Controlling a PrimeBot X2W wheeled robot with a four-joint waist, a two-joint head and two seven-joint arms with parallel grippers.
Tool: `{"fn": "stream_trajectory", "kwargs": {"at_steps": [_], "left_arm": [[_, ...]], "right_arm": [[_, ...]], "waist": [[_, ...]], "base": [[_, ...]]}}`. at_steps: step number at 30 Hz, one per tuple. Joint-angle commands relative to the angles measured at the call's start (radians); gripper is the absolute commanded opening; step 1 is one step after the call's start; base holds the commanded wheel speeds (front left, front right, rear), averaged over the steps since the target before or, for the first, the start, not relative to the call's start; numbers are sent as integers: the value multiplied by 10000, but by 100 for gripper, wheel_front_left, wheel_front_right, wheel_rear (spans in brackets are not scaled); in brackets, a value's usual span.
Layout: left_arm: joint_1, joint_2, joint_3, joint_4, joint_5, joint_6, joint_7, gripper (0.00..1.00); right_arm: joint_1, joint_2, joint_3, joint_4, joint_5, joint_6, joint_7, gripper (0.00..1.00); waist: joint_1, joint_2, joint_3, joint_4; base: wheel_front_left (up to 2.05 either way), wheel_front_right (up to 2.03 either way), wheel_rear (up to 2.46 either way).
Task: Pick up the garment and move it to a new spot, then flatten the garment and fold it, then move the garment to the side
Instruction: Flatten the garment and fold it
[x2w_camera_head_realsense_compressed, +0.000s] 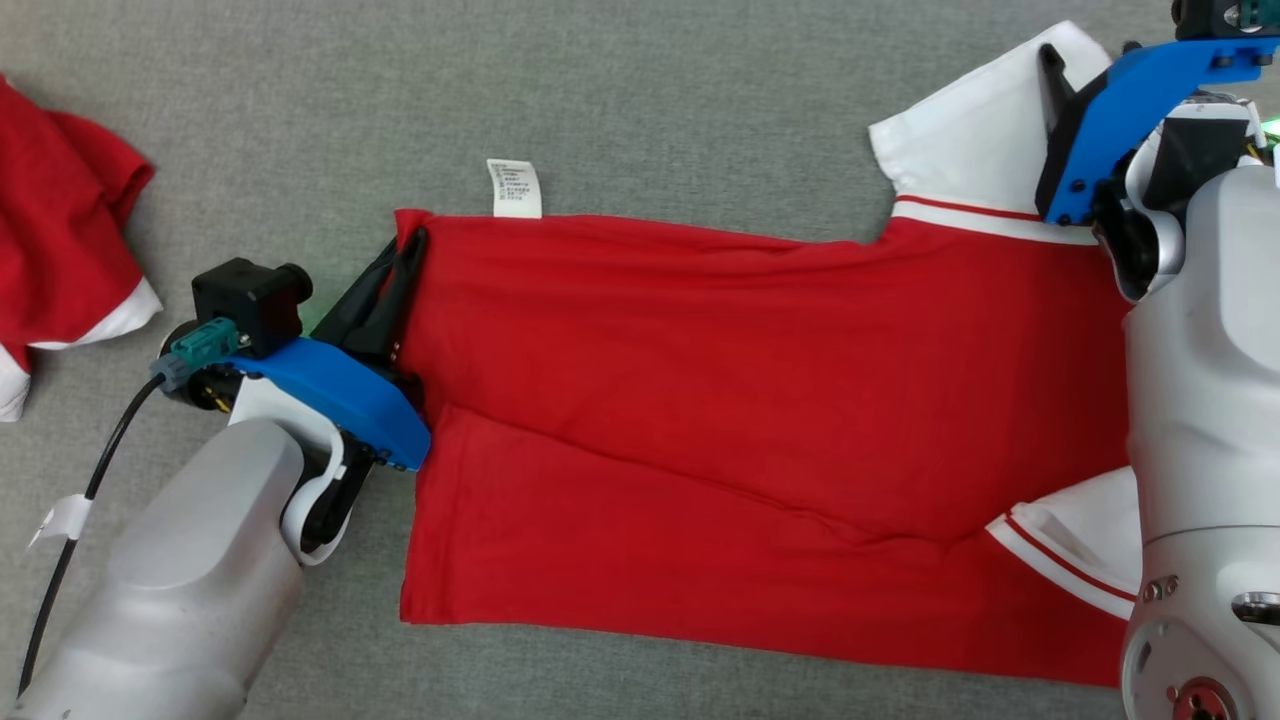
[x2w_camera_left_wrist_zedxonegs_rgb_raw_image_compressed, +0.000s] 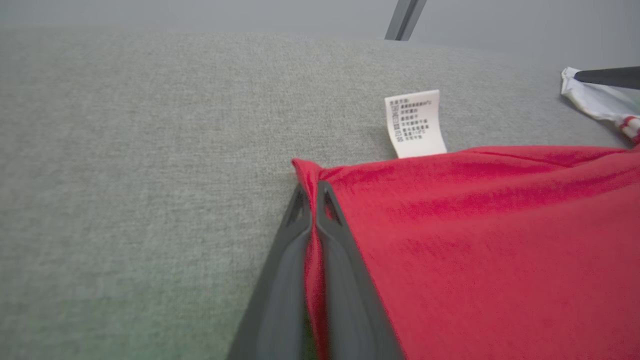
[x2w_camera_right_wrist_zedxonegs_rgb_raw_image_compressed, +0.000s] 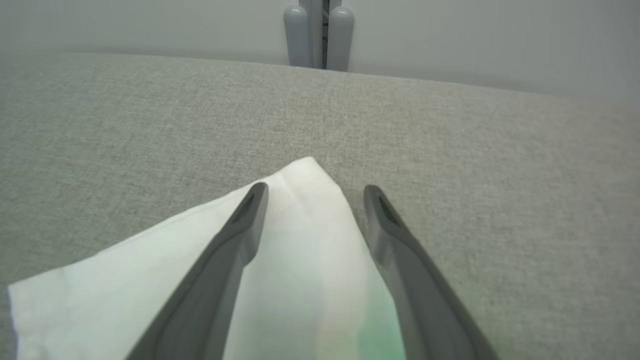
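A red polo shirt (x2w_camera_head_realsense_compressed: 700, 380) lies spread across the grey table (x2w_camera_head_realsense_compressed: 650, 90), the left gripper (x2w_camera_left_wrist_zedxonegs_rgb_raw_image_compressed: 312, 192) clamped on its hem corner and the right gripper (x2w_camera_right_wrist_zedxonegs_rgb_raw_image_compressed: 315, 192) parted astride a white sleeve tip (x2w_camera_right_wrist_zedxonegs_rgb_raw_image_compressed: 300, 172); folding seems underway, and next the right gripper likely must close too.

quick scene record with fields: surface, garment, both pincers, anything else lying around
surface: grey fabric
garment: red, white trim, lying spread out
left pincer: shut on garment's corner
right pincer: open, over white sleeve
care label: sticks out past the far edge
extra: second red garment, crumpled, far left
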Motion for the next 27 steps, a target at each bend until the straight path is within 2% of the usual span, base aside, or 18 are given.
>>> {"fn": "stream_trajectory", "kwargs": {"at_steps": [1,6,7,8,17,22,27], "left_arm": [[-59,30,9,-52,59,32,-4,0],[-49,40,23,-263,46,33,4,0],[-65,56,68,-292,47,33,3,0],[-81,77,124,-330,63,33,3,0],[218,89,1677,-998,751,31,-10,0],[522,55,2384,-1150,1128,31,-12,0],[1032,111,2813,-1147,1429,30,-11,0]], "right_arm": [[-85,-58,-206,56,-183,1,206,100],[7,-51,-727,116,-594,1,485,100],[-2,-48,-750,105,-652,1,489,45],[-13,-47,-684,151,-680,1,529,0],[-100,-76,-140,-485,-362,-1,-1802,0],[167,-67,315,-471,403,-1,-3132,0],[794,-45,1050,-406,1748,1,-4057,0]], "waist": [[-2,-3,249,259],[-2,-3,324,409],[-2,-3,341,415],[-2,-3,352,417],[-2,-3,136,80],[-2,-3,-306,-345],[-2,-3,-928,-864]], "base": [[0,0,0],[0,0,0],[0,0,0],[0,0,0],[0,0,0],[0,0,0],[0,0,0]]}}
